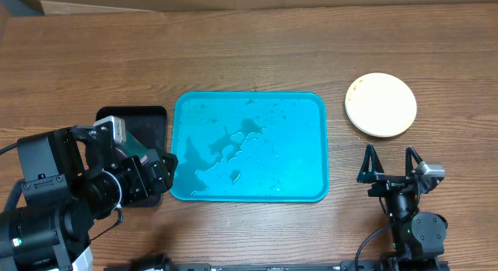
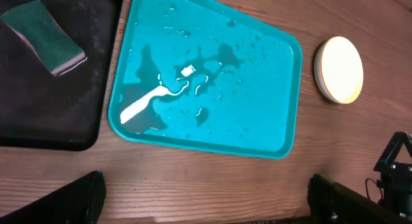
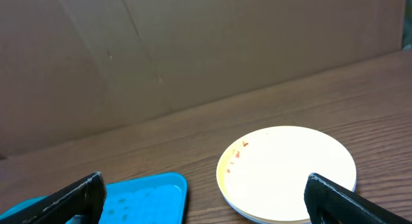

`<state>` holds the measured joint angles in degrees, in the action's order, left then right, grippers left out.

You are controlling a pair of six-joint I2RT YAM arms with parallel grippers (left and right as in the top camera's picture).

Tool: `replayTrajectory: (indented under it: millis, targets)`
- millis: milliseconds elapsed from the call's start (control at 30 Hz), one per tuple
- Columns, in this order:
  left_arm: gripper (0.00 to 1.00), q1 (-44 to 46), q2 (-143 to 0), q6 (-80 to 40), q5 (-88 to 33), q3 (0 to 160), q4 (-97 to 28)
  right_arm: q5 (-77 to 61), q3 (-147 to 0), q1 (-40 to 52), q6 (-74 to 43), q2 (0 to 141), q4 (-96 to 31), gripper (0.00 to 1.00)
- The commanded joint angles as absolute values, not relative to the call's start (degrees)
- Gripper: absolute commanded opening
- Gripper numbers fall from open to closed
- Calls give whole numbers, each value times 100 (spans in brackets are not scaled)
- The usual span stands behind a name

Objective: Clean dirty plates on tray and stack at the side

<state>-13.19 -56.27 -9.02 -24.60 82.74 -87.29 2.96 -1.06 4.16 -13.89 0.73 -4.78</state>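
All pale round plastic plates (image 1: 380,105) are lying stacked beside the turquoise rectangular plastic tray (image 1: 303,115) — task seemingly not yet done — left fingers (image 2: 77,201) and right fingers (image 3: 347,198) hanging spread.

Left arm (image 1: 54,193): bulky black housings with small white labels.
Left wrist camera (image 1: 117,129): pale grey block.
Right arm (image 1: 412,224): slimmer, black, round joint.
Right wrist camera (image 1: 430,170): small grey block.
Right fingers (image 1: 367,163): black, thin, tapered.
Cable (image 1: 372,244): black loop.

A green sponge (image 2: 44,37) lies on the small black tray (image 2: 45,114) on the wooden tabletop (image 1: 249,53); apparently cardboard (image 3: 193,50) stands behind.
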Motion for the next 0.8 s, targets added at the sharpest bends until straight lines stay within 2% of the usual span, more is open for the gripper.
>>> replayTrajectory:
  millis: [0, 633, 767]
  targets:
    - [100, -1295, -5625, -941, -2438, 8265, -8715, 272, -45, 410, -1365, 16, -462, 100]
    - [100, -1251, -5655, -921, -2359, 8259, -9021, 272, -45, 410, -1365, 16, -462, 100]
    - [100, -939, -5588, -701, -2359, 8189, -8742, 272, -45, 410, -1365, 16, -462, 100]
